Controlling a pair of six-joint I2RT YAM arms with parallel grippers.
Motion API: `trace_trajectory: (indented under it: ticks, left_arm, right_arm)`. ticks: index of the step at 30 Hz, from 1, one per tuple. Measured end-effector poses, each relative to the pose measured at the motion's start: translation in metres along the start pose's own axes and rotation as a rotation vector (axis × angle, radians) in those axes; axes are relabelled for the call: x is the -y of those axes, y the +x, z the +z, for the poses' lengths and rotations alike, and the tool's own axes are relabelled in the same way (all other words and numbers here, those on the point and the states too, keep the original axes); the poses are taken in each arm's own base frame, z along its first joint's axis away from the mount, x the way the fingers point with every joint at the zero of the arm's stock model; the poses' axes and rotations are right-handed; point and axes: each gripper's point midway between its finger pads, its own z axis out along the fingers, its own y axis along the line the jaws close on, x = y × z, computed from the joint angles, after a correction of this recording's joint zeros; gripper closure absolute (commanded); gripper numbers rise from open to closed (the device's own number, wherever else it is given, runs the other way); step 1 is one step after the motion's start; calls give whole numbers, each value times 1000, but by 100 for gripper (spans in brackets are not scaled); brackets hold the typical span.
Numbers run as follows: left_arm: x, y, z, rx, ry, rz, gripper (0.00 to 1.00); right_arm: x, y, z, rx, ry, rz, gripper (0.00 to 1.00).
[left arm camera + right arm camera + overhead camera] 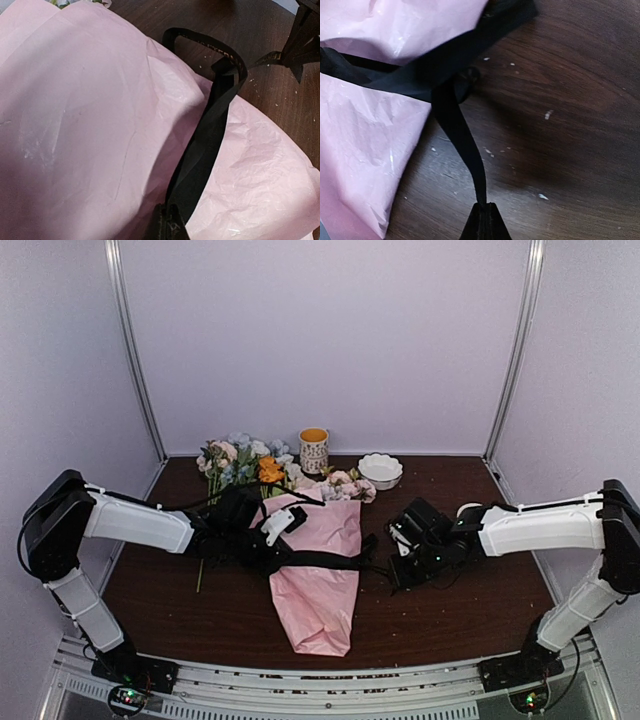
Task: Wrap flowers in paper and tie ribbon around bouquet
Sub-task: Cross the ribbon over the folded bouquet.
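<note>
Ribbon [457, 130] across bouquet [318, 590], end pinched in right end effector [484, 207].

Soft even light, faint sheen on paper [395, 40]

Laboratory robot cell. Plain pale wall panels [330, 340] framed by aluminium posts [135, 350] enclose a dark wooden table [450, 610]. Two white-and-black arms, left arm [130, 522] and right arm [535, 528], are bolted to a slotted metal rail [330, 682] at its near edge.
</note>
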Motion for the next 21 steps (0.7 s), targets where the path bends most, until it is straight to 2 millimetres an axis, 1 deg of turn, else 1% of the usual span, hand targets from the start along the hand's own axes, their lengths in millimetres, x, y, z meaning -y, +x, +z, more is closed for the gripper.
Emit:
trace_trajectory:
  ticks: [3,4,10,12,15,16,19,20,21]
  left_arm:
    - [0,0,0,-1,0,0,100]
    - [0,0,0,-1,0,0,100]
    - [0,0,0,-2,-1,-2,100]
    - [-1,1,0,-4,-5,-5,100]
    - [-2,2,0,-8,-11,-6,100]
    - [-2,2,0,-8,-12,-7,100]
    - [-3,2,0,-8,-15,-9,100]
    - [-3,2,0,-9,-16,-10,100]
    - [-3,2,0,-8,-15,-10,100]
  right_arm:
    - [12,4,-11,-2,12,3,100]
    - [13,4,-15,-1,9,-3,100]
    - [-2,8,-33,-19,-79,-97,100]
    - [-8,5,-46,-11,-109,-132,100]
    - [-16,-13,-81,65,-156,-164,100]
    - [-18,-23,-96,106,-172,-167,100]
    - [-24,-55,-152,273,-228,-177,100]
    - [-26,-64,-172,333,-249,-182,100]
    - [-28,-69,-187,376,-272,-187,100]
